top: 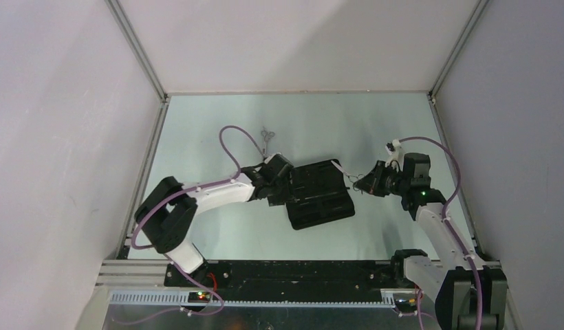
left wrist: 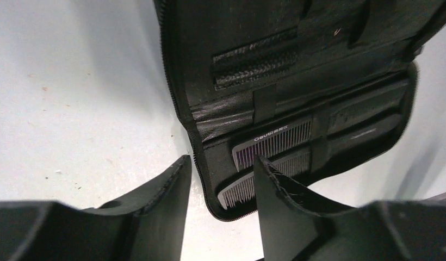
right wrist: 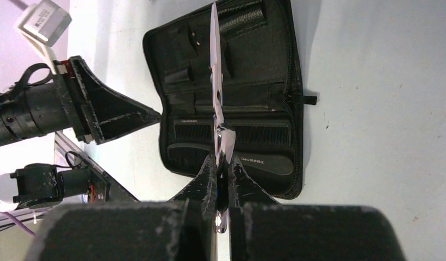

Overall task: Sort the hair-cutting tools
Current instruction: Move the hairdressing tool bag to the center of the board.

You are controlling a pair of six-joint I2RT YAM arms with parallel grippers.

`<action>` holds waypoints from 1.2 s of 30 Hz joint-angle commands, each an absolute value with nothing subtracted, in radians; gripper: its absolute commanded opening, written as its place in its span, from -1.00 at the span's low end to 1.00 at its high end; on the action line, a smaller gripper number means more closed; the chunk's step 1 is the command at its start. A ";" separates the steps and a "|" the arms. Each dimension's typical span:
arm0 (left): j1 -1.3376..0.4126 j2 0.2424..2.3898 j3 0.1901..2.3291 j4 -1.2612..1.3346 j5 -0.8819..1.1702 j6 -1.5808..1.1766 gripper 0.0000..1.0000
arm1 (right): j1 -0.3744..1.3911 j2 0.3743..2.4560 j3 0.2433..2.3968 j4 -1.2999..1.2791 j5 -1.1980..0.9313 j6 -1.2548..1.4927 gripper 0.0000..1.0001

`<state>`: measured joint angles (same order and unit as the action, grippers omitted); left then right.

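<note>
Right end effector [right wrist: 222, 160] clamps the scissors [right wrist: 216, 103] toward the counter [top: 217, 234] right edge, blades over the open pouch [right wrist: 259, 70]. The narrow grip risks pivoting and snagging. Left end effector [left wrist: 222, 160] stands half open.

Left tool [left wrist: 221, 166] hangs half open above the open black pouch [left wrist: 275, 32] on the white desk [left wrist: 74, 98]: 1 finger over the pouch's near corner, 1 over bare desk. 2 combs [left wrist: 275, 142] sit side by side under a strap [left wrist: 318, 136].
</note>
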<state>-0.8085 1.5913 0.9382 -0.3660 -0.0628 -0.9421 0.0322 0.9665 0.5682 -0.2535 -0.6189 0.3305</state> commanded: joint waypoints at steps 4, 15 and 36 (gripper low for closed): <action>-0.845 1.654 0.999 -0.451 -0.051 -0.894 -0.10 | 0.029 0.992 0.605 -0.228 -0.673 0.296 -1.00; -0.859 1.670 0.996 -0.503 -0.008 -0.844 -0.57 | 0.068 1.001 0.605 -0.214 -0.680 0.306 -1.00; -0.621 1.347 0.778 -0.695 0.055 -0.504 -0.57 | 0.311 1.141 0.675 -0.312 -0.782 0.265 -1.00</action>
